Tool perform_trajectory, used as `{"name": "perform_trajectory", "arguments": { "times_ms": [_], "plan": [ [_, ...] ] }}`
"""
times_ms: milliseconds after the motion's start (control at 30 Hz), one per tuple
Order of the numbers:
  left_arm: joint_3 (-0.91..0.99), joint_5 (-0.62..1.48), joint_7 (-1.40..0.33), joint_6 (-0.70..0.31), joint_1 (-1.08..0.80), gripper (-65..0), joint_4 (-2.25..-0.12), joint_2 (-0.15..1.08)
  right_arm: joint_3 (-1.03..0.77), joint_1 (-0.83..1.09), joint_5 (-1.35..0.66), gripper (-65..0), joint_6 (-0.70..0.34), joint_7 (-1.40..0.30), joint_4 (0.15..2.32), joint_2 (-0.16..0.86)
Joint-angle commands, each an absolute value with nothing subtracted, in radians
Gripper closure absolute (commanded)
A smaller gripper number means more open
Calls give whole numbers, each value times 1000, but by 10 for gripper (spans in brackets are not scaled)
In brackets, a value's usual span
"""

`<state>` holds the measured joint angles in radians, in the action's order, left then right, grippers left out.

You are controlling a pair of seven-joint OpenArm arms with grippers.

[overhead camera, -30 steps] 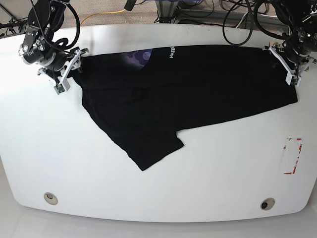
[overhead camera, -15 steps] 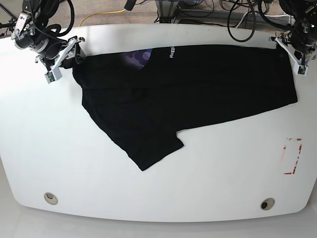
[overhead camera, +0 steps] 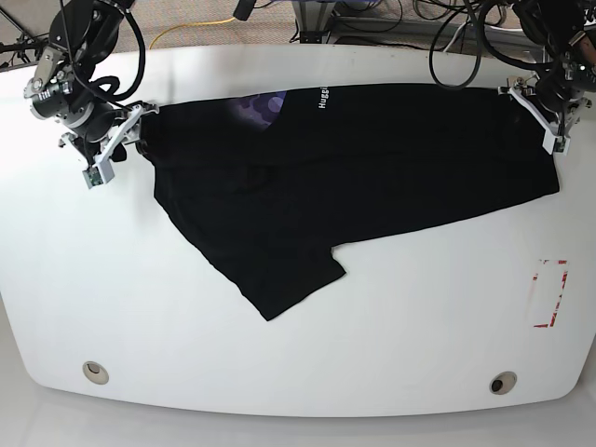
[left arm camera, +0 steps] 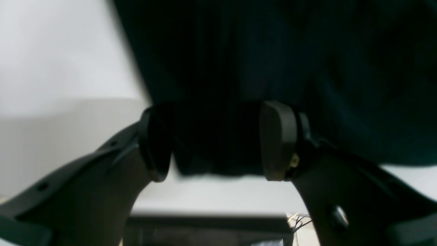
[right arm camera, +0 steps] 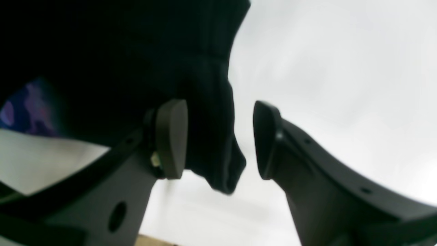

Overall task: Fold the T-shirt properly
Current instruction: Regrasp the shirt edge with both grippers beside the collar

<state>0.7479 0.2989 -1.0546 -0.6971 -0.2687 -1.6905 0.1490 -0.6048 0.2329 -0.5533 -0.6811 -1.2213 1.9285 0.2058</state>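
Observation:
The black T-shirt lies flat along the back of the white table, with a sleeve pointing toward the front. A strip of purple print and white lettering show at its back edge. My left gripper is at the shirt's right end. In the left wrist view it is open, with the cloth edge between its fingers. My right gripper is at the shirt's left end. In the right wrist view it is open around a cloth corner.
A red-marked patch lies at the table's right side. Two round holes sit near the front edge. Cables hang behind the back edge.
Both grippers drew back toward the table's rear half a second ago and have now come forward again to the shirt's two ends. The shirt has hardly moved.

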Motion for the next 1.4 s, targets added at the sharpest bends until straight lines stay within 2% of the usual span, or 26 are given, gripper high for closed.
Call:
{"name": "perform_trajectory", "arguments": {
  "times_ms": [0, 200, 600, 800, 967, 1367],
  "plan": [
    [733, 308, -1040, -698, -262, -367, -1639, 194, -610, 223, -553, -298, -688, -1207, 1943, 211],
    [644, 309, -938, -698, -231, -367, -1570, 222, -608, 186, -553, -298, -688, -1205, 1891, 180],
    [584, 183, -940, -698, -111, -367, -1503, 248, -561, -25, -552, -295, -684, -1199, 1704, 179],
    [581, 182, -943, -698, -113, -367, -1546, 249, -496, -124, -516, -192, -680, -1133, 1527, 194],
    [584, 186, -986, -698, -140, -367, -1612, 246, -423, -163, -414, -230, -682, -1021, 1382, 209],
    [599, 188, -986, -698, -140, -367, -1684, 245, -415, -209, -262, -233, -690, -891, 1171, 272]
  ]
}}
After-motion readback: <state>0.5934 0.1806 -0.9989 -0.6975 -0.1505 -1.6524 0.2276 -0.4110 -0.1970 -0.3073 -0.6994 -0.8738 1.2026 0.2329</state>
